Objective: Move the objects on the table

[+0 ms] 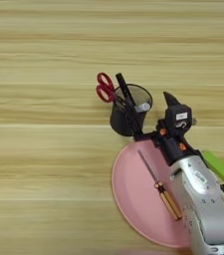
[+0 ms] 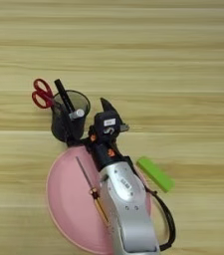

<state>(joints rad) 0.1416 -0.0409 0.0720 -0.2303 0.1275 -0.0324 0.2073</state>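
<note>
scissors (image 1: 104, 87), red-handled, stand blades-down in a dark mesh pen cup (image 1: 129, 115) near the middle of the desk (image 1: 44, 149), their handles leaning out over the cup's left rim; a black marker (image 1: 125, 89) leans in the cup beside them, and a whitish-tipped thing, hard to name, pokes up at the right of the rim. just in front of the cup lies a pink plate (image 1: 133, 199) with a screwdriver (image 1: 161, 190) on it, thin shaft toward the cup, amber handle toward the robot. a green block (image 2: 155, 174) lies on the desk just right of the plate

the right hand (image 1: 171, 99) sits just to the right of the cup, at about rim height, with one black finger pointing up and away; whether it is spread or pressed together i cannot tell, and nothing shows as pinched in it. the silver forearm crosses over the right part of the plate

risks, as i judge them: the cup is light and top-heavy with tall things leaning out to the left, so a sideways brush from the hand or wrist could tip it and spill the lot. the forearm hangs low over the plate, so a swing could drag the plate or roll the screwdriver off it. a cable loops near the green block and could catch it
</note>
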